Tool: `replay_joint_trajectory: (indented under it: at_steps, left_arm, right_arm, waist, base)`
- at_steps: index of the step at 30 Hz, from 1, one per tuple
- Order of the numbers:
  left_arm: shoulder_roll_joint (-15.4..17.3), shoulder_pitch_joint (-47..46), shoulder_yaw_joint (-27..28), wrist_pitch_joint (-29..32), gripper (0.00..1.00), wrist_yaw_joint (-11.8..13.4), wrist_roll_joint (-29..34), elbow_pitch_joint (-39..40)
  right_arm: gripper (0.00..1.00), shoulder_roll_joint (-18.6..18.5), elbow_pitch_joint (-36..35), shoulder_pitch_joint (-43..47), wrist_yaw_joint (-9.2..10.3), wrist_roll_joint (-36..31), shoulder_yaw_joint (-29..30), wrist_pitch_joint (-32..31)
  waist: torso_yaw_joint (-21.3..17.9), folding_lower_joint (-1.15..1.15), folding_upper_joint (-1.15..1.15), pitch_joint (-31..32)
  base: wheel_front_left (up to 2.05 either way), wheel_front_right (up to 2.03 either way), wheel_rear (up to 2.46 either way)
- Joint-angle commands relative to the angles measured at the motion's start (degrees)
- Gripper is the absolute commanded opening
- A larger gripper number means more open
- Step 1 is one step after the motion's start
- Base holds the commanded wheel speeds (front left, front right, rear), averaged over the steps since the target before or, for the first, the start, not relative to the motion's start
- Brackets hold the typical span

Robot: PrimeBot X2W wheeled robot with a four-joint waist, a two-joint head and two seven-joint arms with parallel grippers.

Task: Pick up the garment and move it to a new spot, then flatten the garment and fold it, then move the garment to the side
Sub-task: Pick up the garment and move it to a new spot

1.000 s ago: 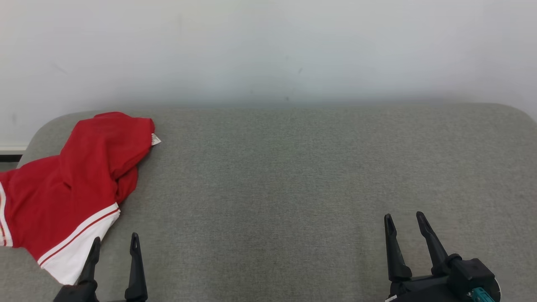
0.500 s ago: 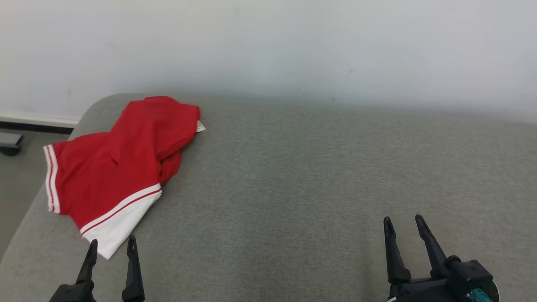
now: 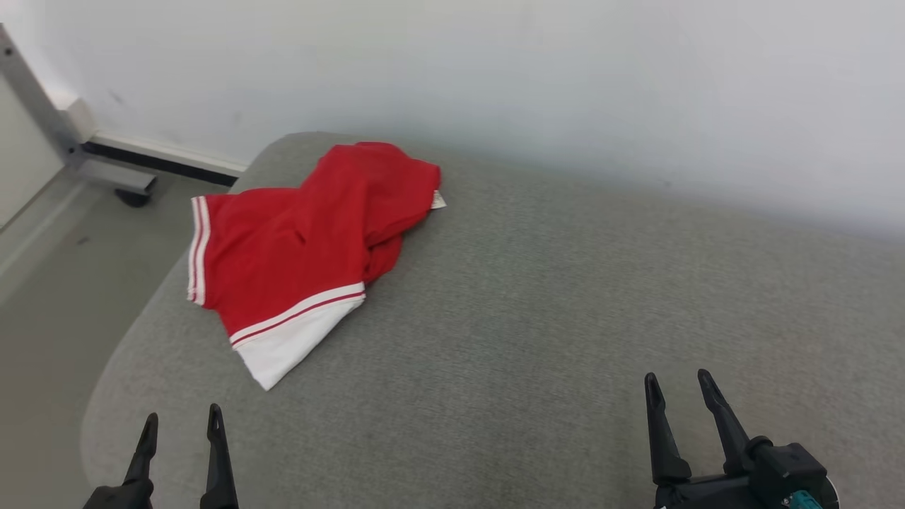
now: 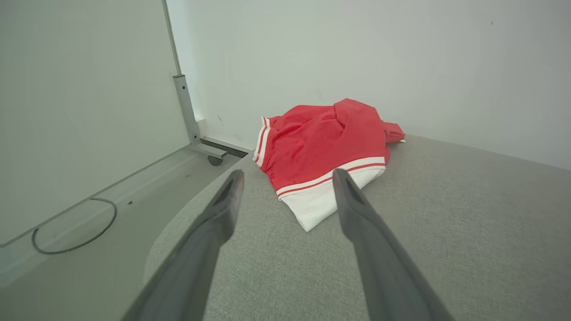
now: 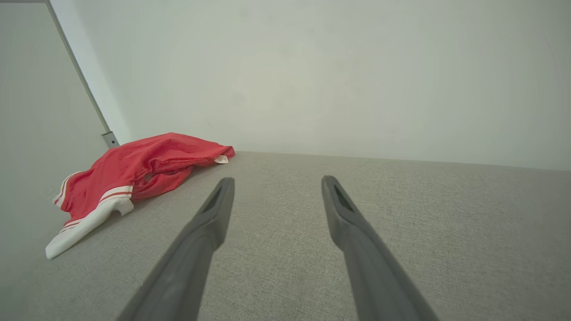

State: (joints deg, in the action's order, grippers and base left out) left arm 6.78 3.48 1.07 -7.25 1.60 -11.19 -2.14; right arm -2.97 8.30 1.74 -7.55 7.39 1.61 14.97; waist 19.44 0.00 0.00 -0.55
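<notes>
The red garment [image 3: 304, 240] lies crumpled on the grey cushion [image 3: 537, 318], near its far left corner and close to the white wall [image 3: 495, 71]. Its white hem band, edged with a thin red stripe, points toward the near side. A small pale label [image 3: 438, 201] sticks out at its far edge; the print is too small to read.

The left gripper [image 3: 182, 413] is at the cushion's near left edge, fingers spread wide and nothing between them. The garment lies ahead of it and slightly to the right, not touching; in the left wrist view the white corner shows beyond the gap between the fingertips.

The right gripper [image 3: 676, 376] is at the near right, also spread and empty, well apart from the garment, which lies far off to its left.
</notes>
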Motion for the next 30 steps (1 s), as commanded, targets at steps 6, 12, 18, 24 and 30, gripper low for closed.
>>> replay_joint_trajectory:
  at_steps: [6,12,18,24,30]
  left_arm:
    - [0.74,1.06,0.28,-0.36,1.00,0.52,-0.79,-0.19]
    - [0.71,1.54,0.23,-0.15,1.00,1.14,-0.77,0.40]
    - [0.93,2.25,0.89,-0.65,1.00,2.07,-0.79,1.02]
    - [1.30,2.47,1.48,-0.82,1.00,3.20,-0.63,1.45]
    - [1.62,1.78,1.51,-1.02,1.00,3.48,-0.89,1.22]
  right_arm:
    - [1.00,0.17,0.42,0.72,0.12,0.38,-0.49,0.11]
    - [1.00,0.17,0.53,0.59,0.12,0.34,-0.54,0.01]
    - [1.00,0.17,0.44,-0.19,0.12,-0.10,-1.00,-0.35]
    - [1.00,0.17,0.58,-0.59,0.12,-0.26,-1.20,-0.48]
    - [1.00,0.17,0.52,-0.58,0.12,-0.06,-1.31,-0.61]
  waist:
    - [6.43,0.00,0.00,0.83]
    - [8.83,0.00,0.00,0.87]
    - [9.85,0.00,0.00,0.34]
    - [9.93,0.00,0.00,0.10]
    - [9.17,0.00,0.00,-0.18]
  base:
    - [0.00,0.00,0.00]
    - [0.00,0.00,0.00]
    - [0.00,0.00,0.00]
    - [0.00,0.00,0.00]
    - [0.00,0.00,0.00]
